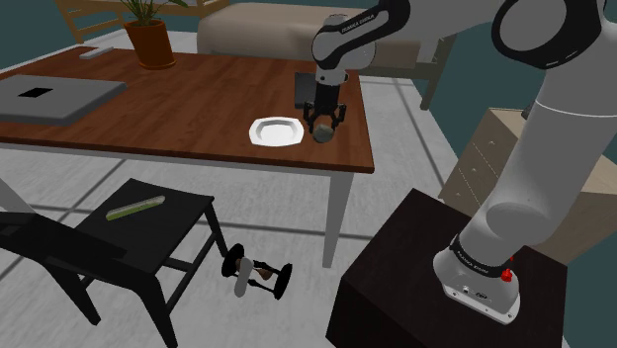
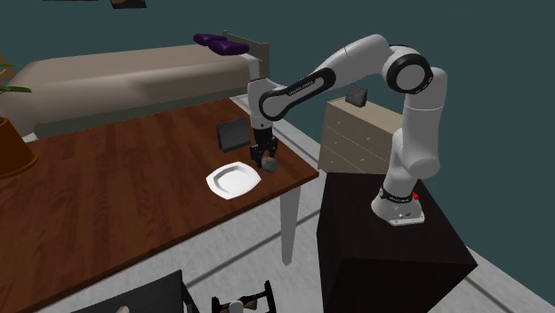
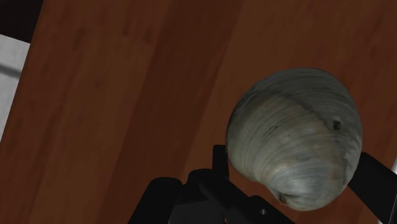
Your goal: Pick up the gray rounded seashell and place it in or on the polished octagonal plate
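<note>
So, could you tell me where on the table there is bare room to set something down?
The widest bare stretch of the table lies between the grey flat slab and the white plate, with the potted plant at its far edge. It is crowded at the corner where the end effector holds the seashell beside the plate, with a dark panel just behind.

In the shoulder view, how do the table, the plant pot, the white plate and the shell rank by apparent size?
1. table
2-3. plant pot and white plate look about alike; the pot stands farther from the camera, so I leave them unranked.
4. shell
</note>
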Robot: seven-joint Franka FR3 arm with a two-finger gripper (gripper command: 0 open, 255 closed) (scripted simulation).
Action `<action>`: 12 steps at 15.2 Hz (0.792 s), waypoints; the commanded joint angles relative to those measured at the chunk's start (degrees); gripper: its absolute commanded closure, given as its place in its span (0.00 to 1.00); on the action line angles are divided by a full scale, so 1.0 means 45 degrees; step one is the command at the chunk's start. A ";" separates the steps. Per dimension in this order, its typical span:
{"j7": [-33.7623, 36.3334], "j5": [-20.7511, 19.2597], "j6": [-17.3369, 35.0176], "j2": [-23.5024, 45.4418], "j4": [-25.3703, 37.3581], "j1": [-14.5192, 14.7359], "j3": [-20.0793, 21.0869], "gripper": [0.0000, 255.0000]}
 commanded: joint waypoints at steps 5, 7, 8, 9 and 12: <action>0.0138 -0.0076 -0.0610 -0.0262 0.0341 -0.0003 -0.0014 1.00; 0.0202 -0.0109 -0.0918 -0.0379 0.0538 -0.0006 -0.0021 1.00; 0.0234 -0.0125 -0.1072 -0.0434 0.0641 -0.0008 -0.0024 1.00; 0.0266 -0.0140 -0.1227 -0.0486 0.0746 -0.0010 -0.0027 1.00; 0.0253 -0.0138 -0.1209 -0.0503 0.0715 -0.0015 -0.0031 0.00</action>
